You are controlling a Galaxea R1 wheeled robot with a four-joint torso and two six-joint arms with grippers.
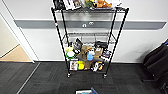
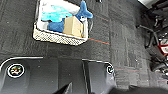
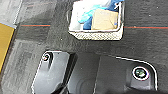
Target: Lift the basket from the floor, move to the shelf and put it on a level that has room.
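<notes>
The cream basket [image 2: 58, 38] stands on the dark carpet floor [image 1: 50, 77], holding a blue plush toy [image 2: 83, 11] and a small cardboard box [image 2: 73, 26]. The right wrist view shows the same basket [image 3: 96, 35] from its other side, standing free on the carpet. Its pale rim [image 1: 83, 92] peeks in at the lower edge of the head view. Straight ahead, the black wire shelf [image 1: 58, 32] stands against the wall. Its level second from the top [image 1: 87, 37] looks bare. The top tier [image 1: 85, 3] and the lower tiers [image 1: 86, 56] are crowded with items.
A doorway with tan wooden flooring [image 1: 15, 53] opens at the left. Dark chairs or bags [image 1: 157, 62] stand at the right, and chair bases [image 2: 155, 37] sit near the basket. A thin red line [image 3: 145, 27] crosses the carpet.
</notes>
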